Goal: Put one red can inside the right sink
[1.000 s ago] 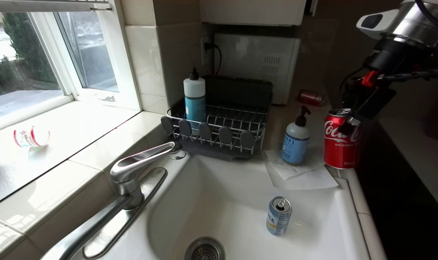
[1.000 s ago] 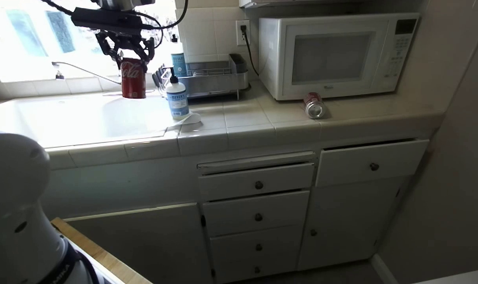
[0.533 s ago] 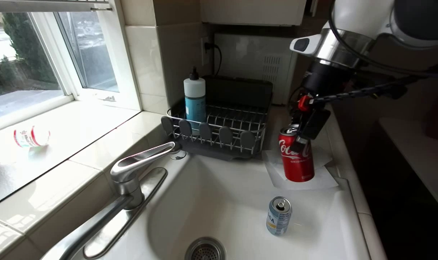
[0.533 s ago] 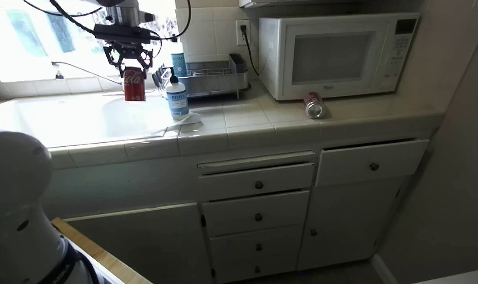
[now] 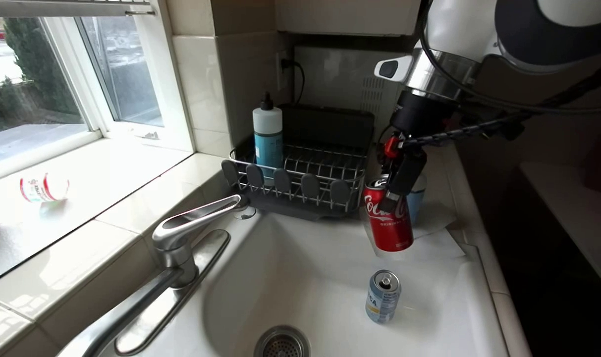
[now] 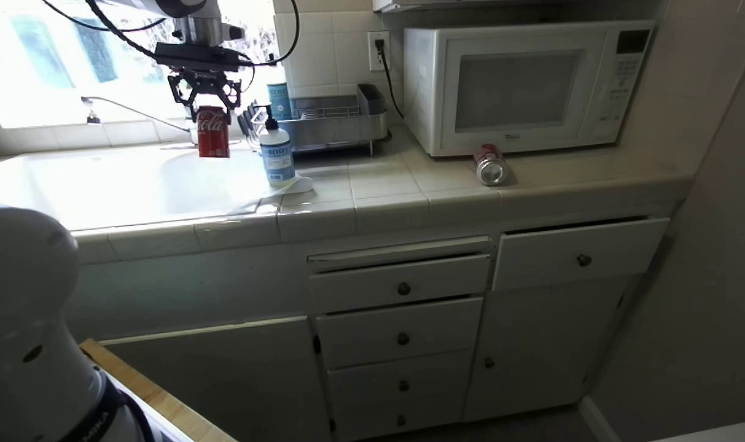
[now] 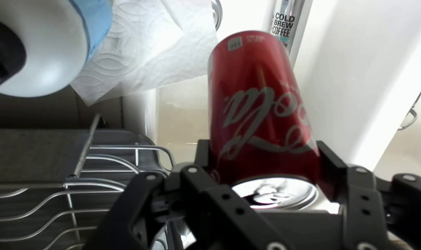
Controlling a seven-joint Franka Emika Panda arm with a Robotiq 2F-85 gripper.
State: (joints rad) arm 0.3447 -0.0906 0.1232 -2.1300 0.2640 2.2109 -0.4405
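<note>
My gripper (image 5: pixel 390 201) is shut on an upright, slightly tilted red can (image 5: pixel 392 230) and holds it in the air. The can also shows in an exterior view (image 6: pixel 213 138) and the wrist view (image 7: pixel 255 97), between both fingers (image 7: pixel 266 156). The can appears over the back right corner of the white right sink (image 5: pixel 260 277), in front of the soap bottle; its exact height is hard to tell. A second red can (image 6: pixel 490 164) lies on the counter by the microwave. A silver and blue can (image 5: pixel 382 300) stands in the sink.
A blue soap bottle (image 6: pixel 278 161) stands on paper towels (image 5: pixel 446 243) at the sink's back right. A wire dish rack (image 5: pixel 320 181) with a teal bottle (image 5: pixel 268 144) is behind the sink. A faucet (image 5: pixel 181 248) is at the sink's left. A microwave (image 6: pixel 519 92) stands farther along.
The arm and held red can moved left in an exterior view, from the counter edge to in front of the soap bottle, now partly hiding it. The can tilted slightly.
</note>
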